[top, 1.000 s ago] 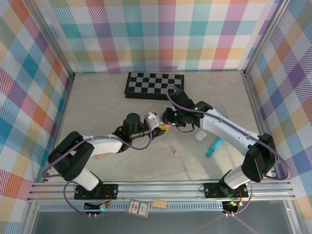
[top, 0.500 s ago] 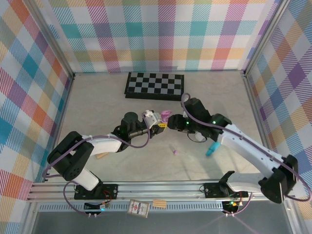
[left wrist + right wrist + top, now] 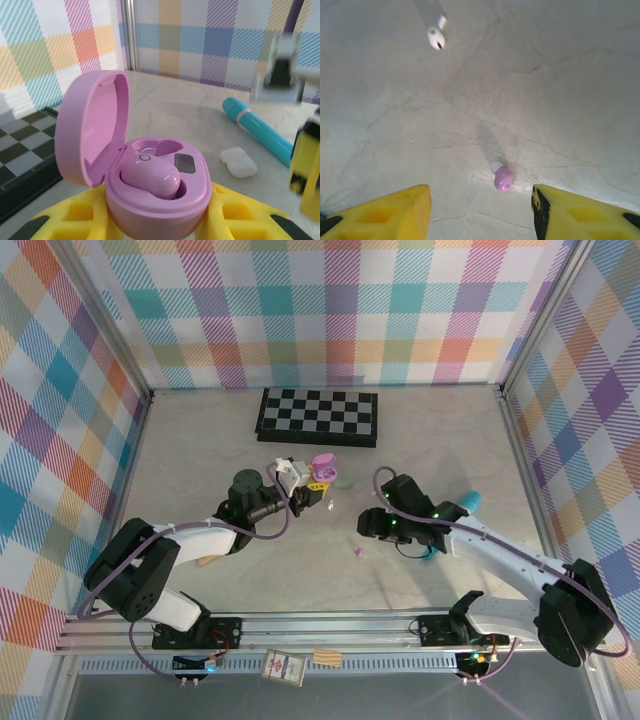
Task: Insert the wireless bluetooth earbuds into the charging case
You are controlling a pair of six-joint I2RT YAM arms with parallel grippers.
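Grips the pink charging case (image 3: 192, 197) in the left gripper (image 3: 157, 220), jaws pinched on its base, lid up, seated pink earbud (image 3: 150, 177) in one well. Hangs the right gripper (image 3: 479, 197) above the table (image 3: 560, 75), jaws well apart and empty, loose pink earbud (image 3: 503, 178) lying below between them. White earbud (image 3: 436, 37) farther off.

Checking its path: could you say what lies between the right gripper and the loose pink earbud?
Nothing but bare table, in the right wrist view.
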